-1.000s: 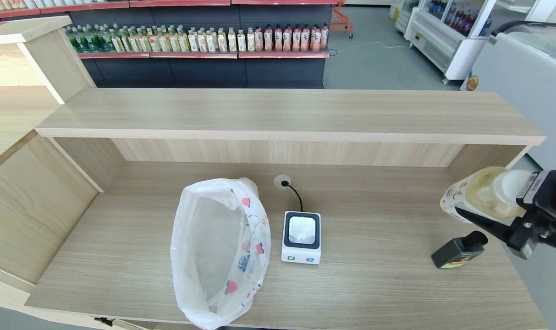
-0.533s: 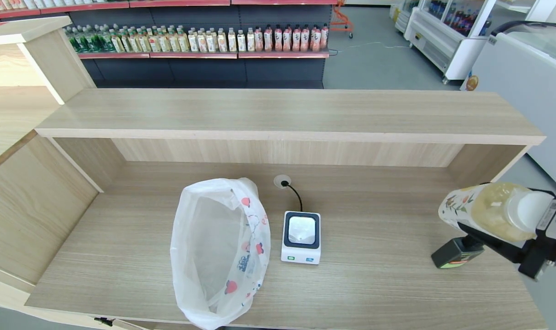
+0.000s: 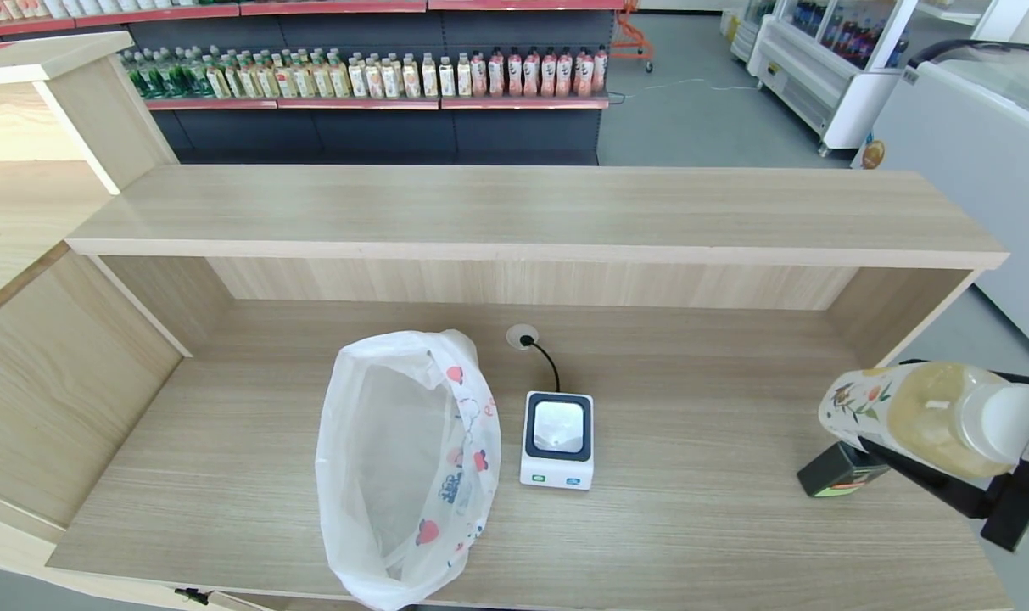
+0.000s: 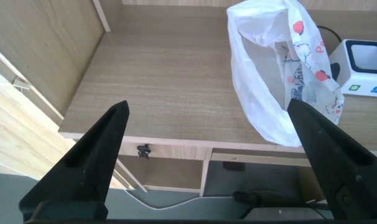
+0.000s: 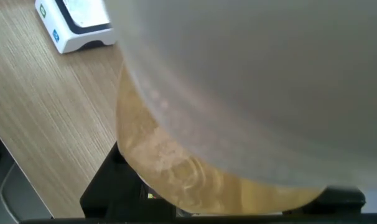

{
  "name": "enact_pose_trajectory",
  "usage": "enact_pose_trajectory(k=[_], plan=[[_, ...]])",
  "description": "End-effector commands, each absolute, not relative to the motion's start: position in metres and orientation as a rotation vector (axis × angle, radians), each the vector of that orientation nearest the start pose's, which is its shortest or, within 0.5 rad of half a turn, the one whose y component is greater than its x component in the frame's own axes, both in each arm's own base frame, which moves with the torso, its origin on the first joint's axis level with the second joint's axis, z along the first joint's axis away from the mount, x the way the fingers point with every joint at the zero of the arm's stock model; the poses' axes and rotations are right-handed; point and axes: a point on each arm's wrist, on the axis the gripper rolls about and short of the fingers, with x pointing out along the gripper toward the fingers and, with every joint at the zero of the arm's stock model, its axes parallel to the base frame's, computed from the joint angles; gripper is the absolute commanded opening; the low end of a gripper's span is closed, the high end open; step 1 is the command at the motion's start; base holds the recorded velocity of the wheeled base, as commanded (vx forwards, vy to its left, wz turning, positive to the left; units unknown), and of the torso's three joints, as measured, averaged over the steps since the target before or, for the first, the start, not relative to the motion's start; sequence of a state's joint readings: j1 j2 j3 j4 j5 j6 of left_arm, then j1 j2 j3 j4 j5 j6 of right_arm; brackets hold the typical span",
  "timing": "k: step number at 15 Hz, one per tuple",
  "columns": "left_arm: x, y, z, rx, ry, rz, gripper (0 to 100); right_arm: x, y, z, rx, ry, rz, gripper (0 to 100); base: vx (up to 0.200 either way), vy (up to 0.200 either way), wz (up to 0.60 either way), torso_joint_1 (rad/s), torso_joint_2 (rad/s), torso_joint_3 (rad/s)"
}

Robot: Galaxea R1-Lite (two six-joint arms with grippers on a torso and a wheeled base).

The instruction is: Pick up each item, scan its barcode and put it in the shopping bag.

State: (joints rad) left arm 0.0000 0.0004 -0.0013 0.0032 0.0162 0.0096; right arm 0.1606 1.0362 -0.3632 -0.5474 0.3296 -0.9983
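My right gripper (image 3: 904,428) is shut on a clear bottle (image 3: 866,400) of yellow drink with a flowered label and a white cap. It holds the bottle on its side above the counter's right end, cap pointing right. The yellow bottle (image 5: 176,155) looms close in the right wrist view. Under it a small dark green bottle (image 3: 836,475) lies on the counter. The white barcode scanner (image 3: 556,437) sits mid-counter, and the white shopping bag (image 3: 404,458) stands open to its left. My left gripper (image 4: 210,155) is open and hangs off the counter's front edge, near the bag (image 4: 282,68).
The wooden counter (image 3: 692,509) has side walls and a raised shelf (image 3: 531,208) at the back. The scanner's black cable (image 3: 548,361) runs to a hole behind it. The scanner (image 5: 76,22) lies well to the side of the held bottle.
My right gripper has carried the yellow bottle nearer, towards the counter's right edge, and the bottle now hides more of the dark green bottle. The left arm looks unchanged.
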Motion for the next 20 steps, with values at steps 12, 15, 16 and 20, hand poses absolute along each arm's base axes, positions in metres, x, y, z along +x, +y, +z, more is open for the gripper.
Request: enact_pose_trajectory(k=[12, 15, 16, 20], plan=[[-0.023, 0.000, 0.076, 0.009, 0.002, 0.017, 100, 0.192, 0.035, 0.180, -0.900, -0.072, 0.694, 0, 0.000, 0.167, 0.00, 0.004, 0.00, 0.003], [-0.023, 0.000, 0.076, 0.009, 0.002, 0.017, 100, 0.212, 0.035, 0.162, -0.876, -0.032, 0.737, 0, 0.000, 0.000, 0.00, 0.000, 0.00, 0.000], [-0.023, 0.000, 0.075, 0.009, 0.003, 0.017, 100, 0.217, 0.034, 0.157, -0.871, -0.010, 0.742, 0, 0.000, 0.000, 0.00, 0.000, 0.00, 0.000], [-0.023, 0.000, 0.076, 0.009, 0.002, 0.017, 100, 0.245, 0.036, 0.134, -0.886, -0.022, 0.759, 0, 0.000, 0.000, 0.00, 0.000, 0.00, 0.000]])
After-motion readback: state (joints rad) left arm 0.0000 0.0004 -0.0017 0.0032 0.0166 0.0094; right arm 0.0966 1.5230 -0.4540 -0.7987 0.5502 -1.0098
